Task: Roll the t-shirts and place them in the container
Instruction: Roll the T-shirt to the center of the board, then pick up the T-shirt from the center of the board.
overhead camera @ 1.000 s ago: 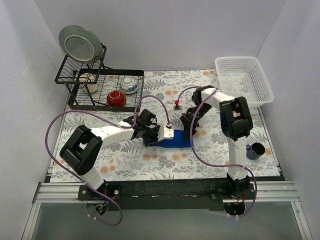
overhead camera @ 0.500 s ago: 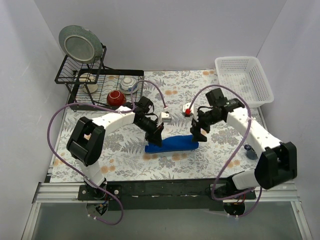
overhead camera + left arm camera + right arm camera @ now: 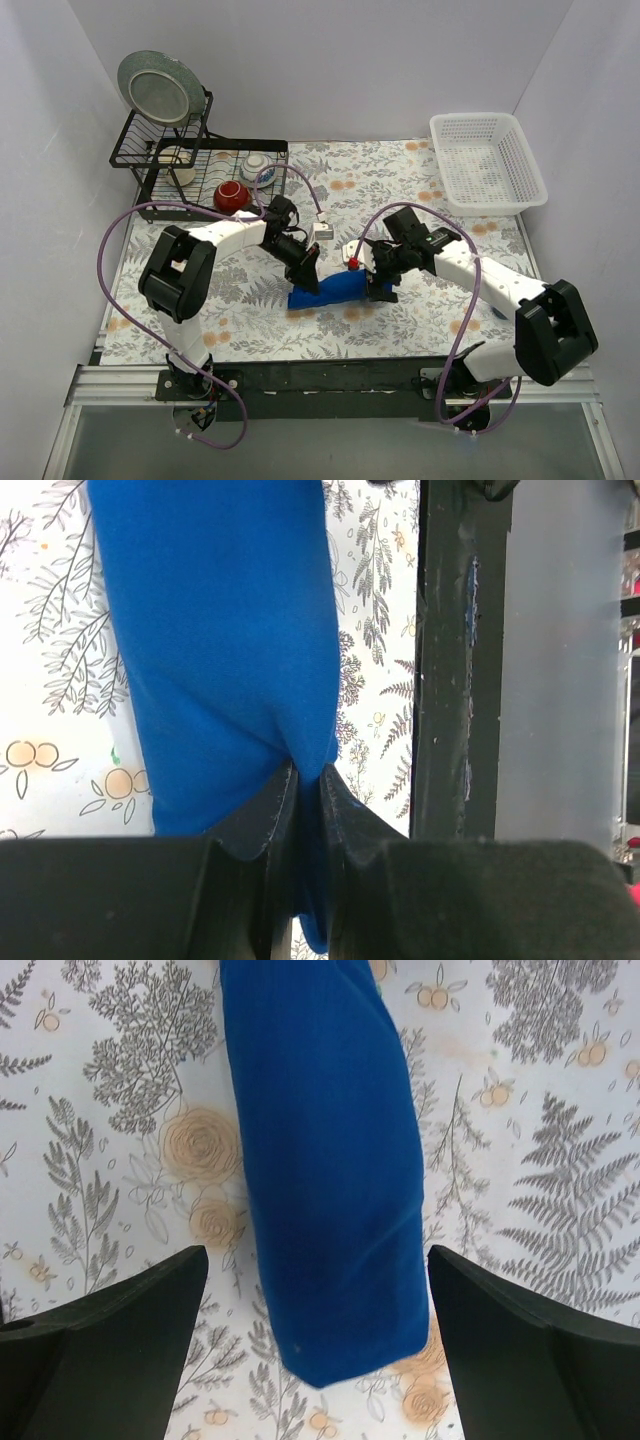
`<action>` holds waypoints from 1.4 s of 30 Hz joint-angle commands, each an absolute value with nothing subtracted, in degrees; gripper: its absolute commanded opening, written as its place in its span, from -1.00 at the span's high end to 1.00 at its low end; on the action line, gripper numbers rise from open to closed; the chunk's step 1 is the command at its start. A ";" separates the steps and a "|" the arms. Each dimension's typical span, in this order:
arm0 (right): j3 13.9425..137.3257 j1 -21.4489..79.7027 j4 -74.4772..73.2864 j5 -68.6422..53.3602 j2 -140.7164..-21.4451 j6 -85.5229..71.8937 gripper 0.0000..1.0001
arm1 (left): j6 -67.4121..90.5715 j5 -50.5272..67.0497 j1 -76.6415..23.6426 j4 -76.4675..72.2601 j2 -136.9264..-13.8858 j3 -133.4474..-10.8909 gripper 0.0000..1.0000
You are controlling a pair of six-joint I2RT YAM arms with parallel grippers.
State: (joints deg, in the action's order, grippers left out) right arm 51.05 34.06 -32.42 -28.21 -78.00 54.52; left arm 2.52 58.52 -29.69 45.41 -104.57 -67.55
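The royal-blue t-shirt [image 3: 335, 290] lies rolled into a short tube on the floral tablecloth at the table's middle; its graphic is hidden. My left gripper [image 3: 307, 272] is shut on the roll's left end; in the left wrist view a pinch of blue cloth [image 3: 215, 640] sits between the fingertips. My right gripper [image 3: 378, 283] is open over the roll's right end. In the right wrist view the roll's end [image 3: 330, 1180] lies between the two spread fingers [image 3: 120, 1335], touching neither.
A black dish rack [image 3: 170, 185] with a plate, a red bowl [image 3: 232, 195] and cups stands at the back left. A white plastic basket [image 3: 487, 160] stands at the back right. A dark cup [image 3: 497, 302] shows behind the right arm.
Both grippers rose a little at the roll's ends; the left one closed on the left end. The roll turned slightly.
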 commanded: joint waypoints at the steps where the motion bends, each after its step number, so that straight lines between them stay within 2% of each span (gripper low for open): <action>1: 54.75 37.26 -26.19 -27.68 -81.73 55.81 -0.97 | 4.48 62.14 -28.13 42.54 -105.38 -66.27 0.91; 10: 57.66 41.04 -27.69 -31.73 -89.82 58.01 -0.97 | 6.15 62.84 -26.46 40.34 -105.56 -64.60 0.90; 25: 56.25 44.12 -16.53 -31.38 -101.24 58.18 -0.97 | 5.45 62.75 -24.61 40.08 -105.91 -63.90 0.81; 29: 59.40 44.73 -18.89 -31.81 -105.01 57.92 -0.65 | 5.54 61.79 -24.26 39.55 -105.82 -63.37 0.72; 31: 61.16 44.91 -21.17 -31.56 -106.78 56.61 -0.36 | 6.06 60.74 -24.08 38.94 -105.47 -63.11 0.69; 35: 63.37 45.44 -22.58 -31.11 -109.07 55.90 -0.22 | 6.50 60.38 -23.73 38.41 -104.94 -62.75 0.61; 38: 64.25 45.70 -24.42 -31.02 -110.29 55.64 0.34 | 6.59 59.94 -23.47 37.88 -104.68 -62.58 0.59; 42: 66.09 46.14 -26.62 -30.67 -111.62 54.84 0.68 | 7.55 58.63 -23.12 36.83 -104.59 -62.58 0.58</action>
State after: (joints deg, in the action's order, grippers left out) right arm 66.06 44.31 -21.76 -31.64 -106.98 55.55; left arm 7.42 60.75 -23.46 40.47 -106.41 -62.98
